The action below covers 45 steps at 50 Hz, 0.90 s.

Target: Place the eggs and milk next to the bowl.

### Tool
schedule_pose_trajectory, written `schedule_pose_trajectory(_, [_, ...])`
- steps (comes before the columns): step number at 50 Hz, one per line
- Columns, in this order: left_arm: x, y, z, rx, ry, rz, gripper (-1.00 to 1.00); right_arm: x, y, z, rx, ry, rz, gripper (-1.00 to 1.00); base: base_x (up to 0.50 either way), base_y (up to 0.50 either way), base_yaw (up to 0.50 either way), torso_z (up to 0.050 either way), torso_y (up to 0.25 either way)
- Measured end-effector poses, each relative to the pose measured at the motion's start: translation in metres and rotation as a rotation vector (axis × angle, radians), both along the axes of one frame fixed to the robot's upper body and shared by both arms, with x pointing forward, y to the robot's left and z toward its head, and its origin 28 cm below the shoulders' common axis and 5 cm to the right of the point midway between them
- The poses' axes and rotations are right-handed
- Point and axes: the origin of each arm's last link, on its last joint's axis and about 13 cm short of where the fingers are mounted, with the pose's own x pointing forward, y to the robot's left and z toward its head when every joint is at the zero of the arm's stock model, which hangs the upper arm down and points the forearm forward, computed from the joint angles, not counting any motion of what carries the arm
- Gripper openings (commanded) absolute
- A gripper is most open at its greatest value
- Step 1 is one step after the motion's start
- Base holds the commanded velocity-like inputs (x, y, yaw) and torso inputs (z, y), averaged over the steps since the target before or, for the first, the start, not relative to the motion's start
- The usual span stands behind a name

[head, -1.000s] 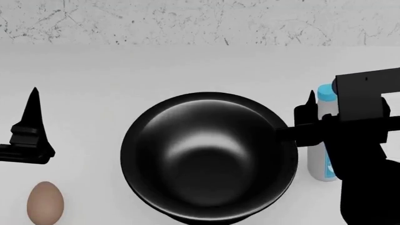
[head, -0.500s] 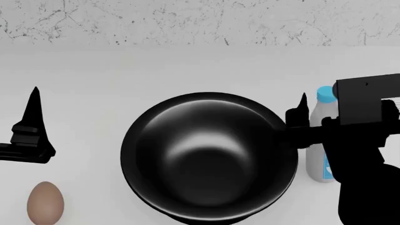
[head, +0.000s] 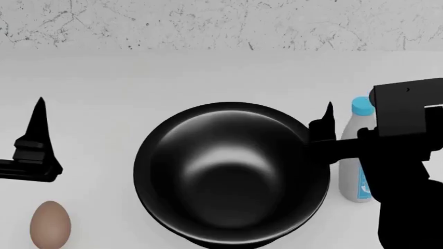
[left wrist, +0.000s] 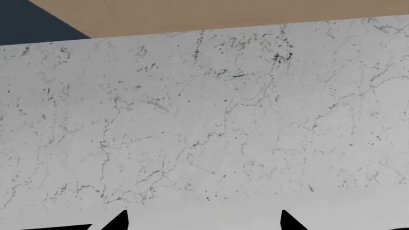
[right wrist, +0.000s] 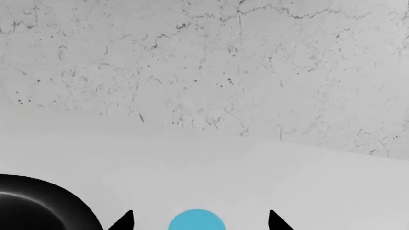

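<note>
Shifting bowlward over the last second, the right gripper (head: 339, 136) brackets the upright milk (head: 354, 155) with spread fingers, grip unconfirmed; the bowl (head: 232, 174) sits just beside, so the bottle looks nearly placed.

Bright, even, sharp renders (soft glare inside the bowl (head: 232, 174)).

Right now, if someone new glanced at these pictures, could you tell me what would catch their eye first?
The big glossy black bowl in the middle of the white counter dominates the head view. Just to its right stands the white milk bottle with its light blue cap, with the right gripper around it, one black finger between bottle and bowl. A single tan egg lies far off at the lower left, below the left gripper.
</note>
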Motion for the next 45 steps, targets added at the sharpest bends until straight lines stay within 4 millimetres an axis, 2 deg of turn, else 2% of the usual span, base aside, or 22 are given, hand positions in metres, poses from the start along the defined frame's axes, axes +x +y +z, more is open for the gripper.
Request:
schedule_pose_trajectory(19, [-0.001, -0.001, -0.001, 0.006, 0.016, -0.008, 1.00, -0.024, -0.001, 0.044, 0.000, -0.128, 0.001, 1.00, 0.00, 0.00, 0.00, 0.000, 0.000])
schedule_pose_trajectory(35, [-0.010, 0.000, 0.002, 0.041, 0.095, -0.015, 1.00, -0.080, -0.009, 0.066, 0.008, -0.284, -0.066, 1.00, 0.00, 0.00, 0.00, 0.000, 0.000])
schedule_pose_trajectory(45, [-0.024, 0.000, 0.008, 0.079, 0.182, -0.042, 1.00, -0.108, -0.012, 0.068, 0.000, -0.340, -0.109, 1.00, 0.00, 0.00, 0.00, 0.000, 0.000])
